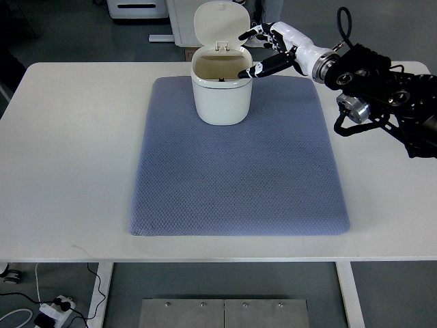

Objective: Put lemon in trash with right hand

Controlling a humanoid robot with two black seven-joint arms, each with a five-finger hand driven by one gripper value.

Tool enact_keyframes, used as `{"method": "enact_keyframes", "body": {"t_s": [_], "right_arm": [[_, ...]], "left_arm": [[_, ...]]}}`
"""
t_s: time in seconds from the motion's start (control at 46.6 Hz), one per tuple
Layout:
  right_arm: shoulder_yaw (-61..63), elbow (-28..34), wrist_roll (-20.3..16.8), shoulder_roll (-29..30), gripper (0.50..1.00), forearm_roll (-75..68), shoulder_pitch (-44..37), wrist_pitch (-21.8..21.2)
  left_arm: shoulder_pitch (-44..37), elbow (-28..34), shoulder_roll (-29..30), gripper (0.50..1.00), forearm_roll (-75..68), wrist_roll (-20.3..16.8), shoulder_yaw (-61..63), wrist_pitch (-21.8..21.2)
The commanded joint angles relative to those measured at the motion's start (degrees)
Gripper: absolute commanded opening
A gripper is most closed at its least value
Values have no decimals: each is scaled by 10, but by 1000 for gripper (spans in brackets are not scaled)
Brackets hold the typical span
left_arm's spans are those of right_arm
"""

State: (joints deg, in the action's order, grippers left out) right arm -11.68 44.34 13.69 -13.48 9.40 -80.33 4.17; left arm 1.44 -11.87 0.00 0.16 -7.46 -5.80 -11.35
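Note:
A white trash bin (220, 99) stands on the far part of the blue-grey mat (239, 178), its lid (220, 24) flipped up. My right hand (263, 49) hovers at the bin's right rim, fingers spread and holding nothing; the thumb tip reaches over the opening. I see no lemon anywhere; the bin's inside looks dim and brownish, and I cannot tell what lies in it. My right arm (382, 85) comes in from the right edge. The left arm does not show.
The mat lies on a white table (68, 157). Behind the table stand white furniture and a grey floor. Cables and a power strip (51, 311) lie on the floor at lower left.

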Motion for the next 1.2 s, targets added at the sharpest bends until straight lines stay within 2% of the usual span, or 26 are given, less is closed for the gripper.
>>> {"method": "enact_keyframes", "body": {"t_s": [0.0, 0.172, 0.45, 0.643, 0.793, 0.901, 1.008, 1.179], "right_arm": [[0, 36, 1, -35, 1000, 0, 0, 0], [3, 73, 1, -105, 1000, 0, -1, 0], [34, 55, 1, -182, 1000, -1, 42, 0], [141, 18, -9, -179, 1000, -18, 122, 5], [247, -19, -60, -175, 1000, -82, 190, 7], [280, -74, -89, -135, 1000, -99, 198, 8], [302, -125, -100, -95, 1000, -121, 207, 7], [356, -147, -115, -52, 1000, -170, 221, 6]], "left_arm": [[1, 0, 0, 1000, 0, 1, 0, 0], [0, 0, 0, 1000, 0, 0, 0, 0], [1, 0, 0, 1000, 0, 0, 0, 0], [0, -1, 0, 1000, 0, 0, 0, -1], [1, 0, 0, 1000, 0, 0, 0, 0], [1, 0, 0, 1000, 0, 0, 0, 0], [1, 0, 0, 1000, 0, 0, 0, 0], [1, 0, 0, 1000, 0, 0, 0, 0]]}}
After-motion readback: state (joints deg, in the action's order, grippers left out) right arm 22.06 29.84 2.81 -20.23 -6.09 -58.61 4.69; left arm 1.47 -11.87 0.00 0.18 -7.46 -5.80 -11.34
